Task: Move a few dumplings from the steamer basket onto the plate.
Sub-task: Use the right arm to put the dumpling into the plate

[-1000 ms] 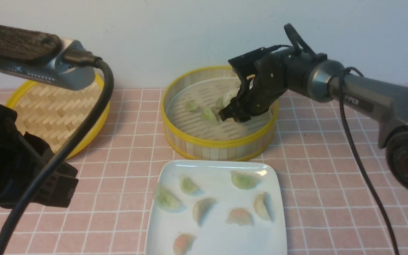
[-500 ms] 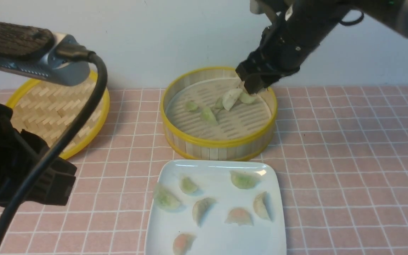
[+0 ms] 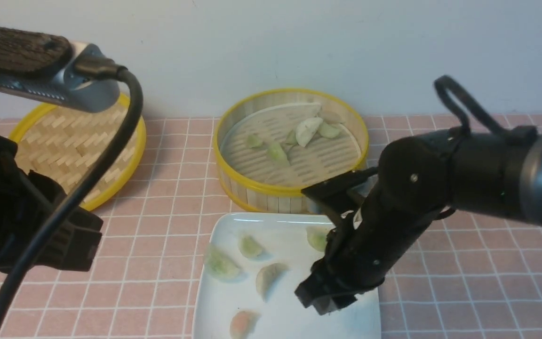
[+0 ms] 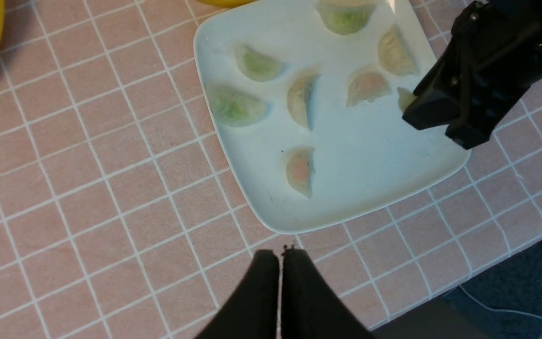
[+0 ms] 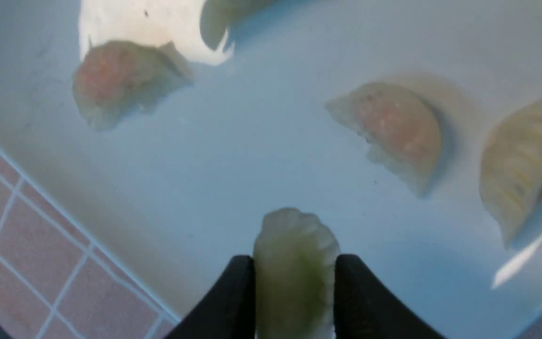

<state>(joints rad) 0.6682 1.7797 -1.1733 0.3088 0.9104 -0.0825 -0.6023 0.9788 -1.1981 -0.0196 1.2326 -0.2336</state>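
A pale green dumpling is pinched between the fingers of my right gripper, which is shut on it. That gripper hangs low over the front right part of the white plate. Several dumplings lie on the plate, among them a green one, a beige one and a pinkish one. Behind the plate stands the steamer basket, with several dumplings on its slats. My left gripper is shut and empty, above the tablecloth just off the plate's edge.
A flat woven lid with a yellow rim lies at the back left. A pink checked cloth covers the table. My right arm reaches across the plate's right side and hides part of it. The table's edge shows in the left wrist view.
My right arm lifted out of the steamer basket with a green dumpling, swung forward and came down over the plate's front right part. The left arm stayed put.
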